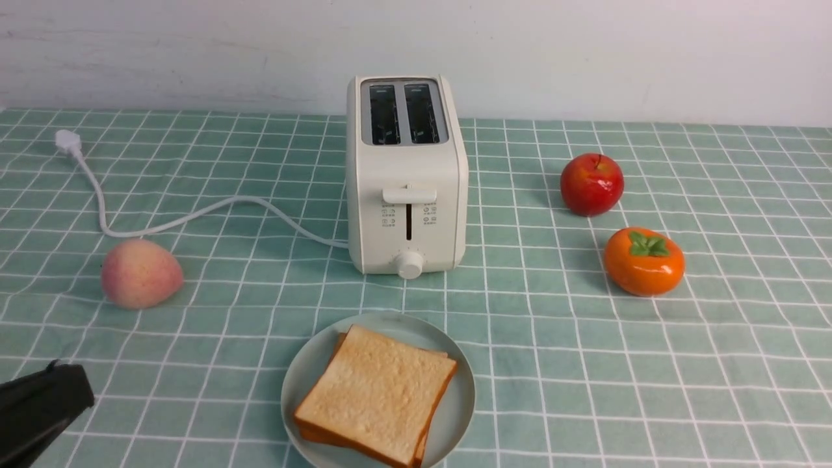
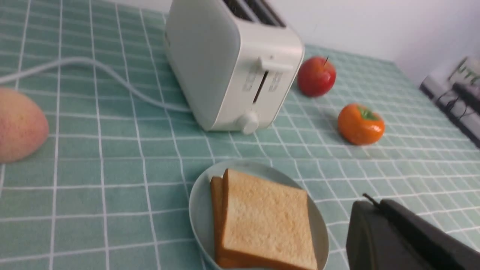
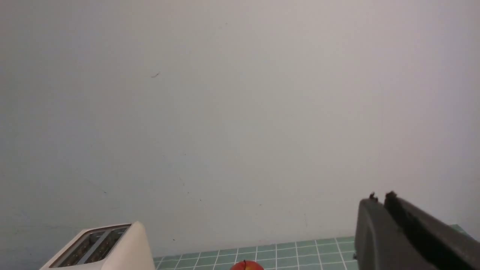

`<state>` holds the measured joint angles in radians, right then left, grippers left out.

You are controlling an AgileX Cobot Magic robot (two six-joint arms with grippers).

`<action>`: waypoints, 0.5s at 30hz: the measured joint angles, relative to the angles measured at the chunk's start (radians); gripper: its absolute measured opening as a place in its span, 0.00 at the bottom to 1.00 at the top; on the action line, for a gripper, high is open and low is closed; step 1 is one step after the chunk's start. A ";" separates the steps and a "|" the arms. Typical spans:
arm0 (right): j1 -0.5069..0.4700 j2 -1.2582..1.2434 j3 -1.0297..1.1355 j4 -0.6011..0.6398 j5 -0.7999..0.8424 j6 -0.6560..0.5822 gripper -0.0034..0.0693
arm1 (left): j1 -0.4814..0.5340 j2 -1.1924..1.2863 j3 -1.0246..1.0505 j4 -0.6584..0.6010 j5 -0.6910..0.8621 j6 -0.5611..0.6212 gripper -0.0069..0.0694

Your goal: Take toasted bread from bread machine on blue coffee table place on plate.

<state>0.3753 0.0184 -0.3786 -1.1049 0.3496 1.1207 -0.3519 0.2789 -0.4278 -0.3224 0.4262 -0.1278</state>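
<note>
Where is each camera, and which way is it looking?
Front view: between the arms, facing forward at bread machine, plate and toasted bread; left gripper tip shows.
Left wrist view: left arm's wrist, same things; left gripper shut.
Right wrist view: right arm's wrist, mostly wall; right gripper shut.
All three share the bread machine and apple.

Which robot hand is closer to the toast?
Left. The left gripper is raised, left of the plate of toast; the right gripper points at the wall, toast unseen.
</note>
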 joint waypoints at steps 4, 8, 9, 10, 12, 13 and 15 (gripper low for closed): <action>0.000 0.000 0.000 -0.007 -0.004 0.000 0.10 | 0.000 -0.049 0.002 0.000 -0.002 0.000 0.07; 0.000 0.000 0.000 -0.007 -0.004 0.000 0.10 | 0.000 -0.051 0.002 0.000 -0.002 0.000 0.07; 0.000 0.000 0.000 -0.007 -0.004 0.000 0.10 | 0.000 -0.051 0.002 0.000 -0.002 0.000 0.07; 0.000 0.000 0.000 -0.007 -0.005 0.000 0.10 | 0.000 -0.051 0.002 0.000 -0.001 0.000 0.07; 0.000 0.000 0.000 -0.008 -0.006 0.000 0.11 | 0.000 -0.051 0.002 0.000 0.008 0.001 0.07; 0.000 0.000 0.000 -0.009 -0.007 0.000 0.11 | 0.000 -0.051 0.002 0.000 0.011 0.003 0.07; 0.000 0.000 0.000 -0.010 -0.007 0.000 0.12 | 0.000 -0.051 0.002 0.007 0.013 0.015 0.07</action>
<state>0.3753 0.0184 -0.3786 -1.1149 0.3423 1.1207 -0.3519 0.2280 -0.4261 -0.3152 0.4387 -0.1129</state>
